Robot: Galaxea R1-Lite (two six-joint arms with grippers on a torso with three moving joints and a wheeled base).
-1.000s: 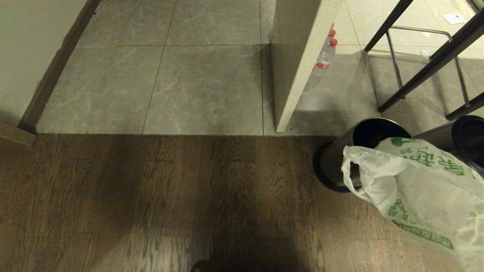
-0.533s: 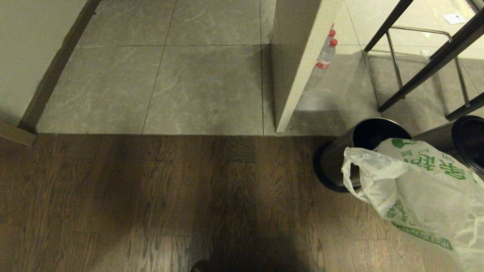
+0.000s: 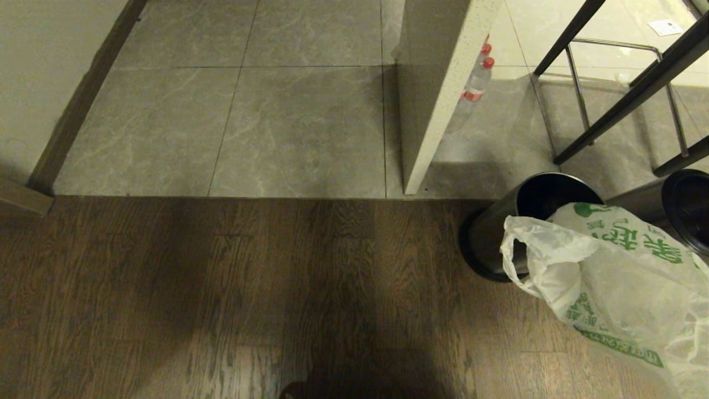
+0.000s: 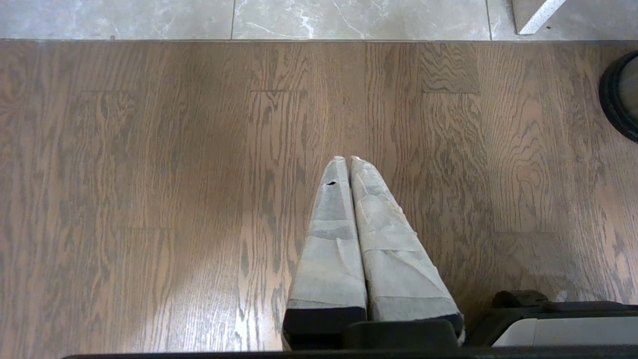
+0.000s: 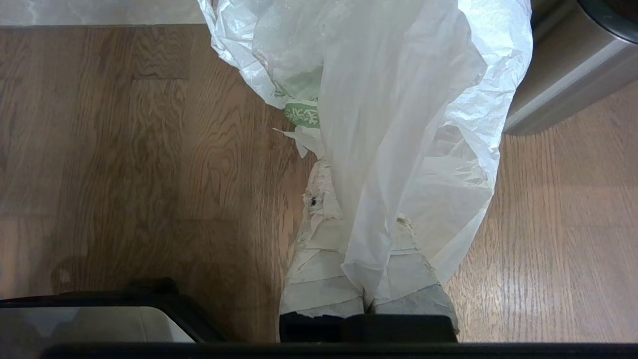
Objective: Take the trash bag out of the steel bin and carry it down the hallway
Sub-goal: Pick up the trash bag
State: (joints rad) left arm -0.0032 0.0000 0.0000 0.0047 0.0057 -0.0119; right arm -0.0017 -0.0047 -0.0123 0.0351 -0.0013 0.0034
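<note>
The right gripper is clenched on the trash bag, a whitish bag with green print that hangs clear of the steel bin, over the wood-plank floor. Removal looks finished; next comes driving onto the grey tiles of the hallway. The left gripper is pressed closed, empty.

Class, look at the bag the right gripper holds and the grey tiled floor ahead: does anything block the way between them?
Partly. The trash bag hangs beside the steel bin; the white partition stands on the tiles straight ahead. Left of it, wood floor and tiles look open.
</note>
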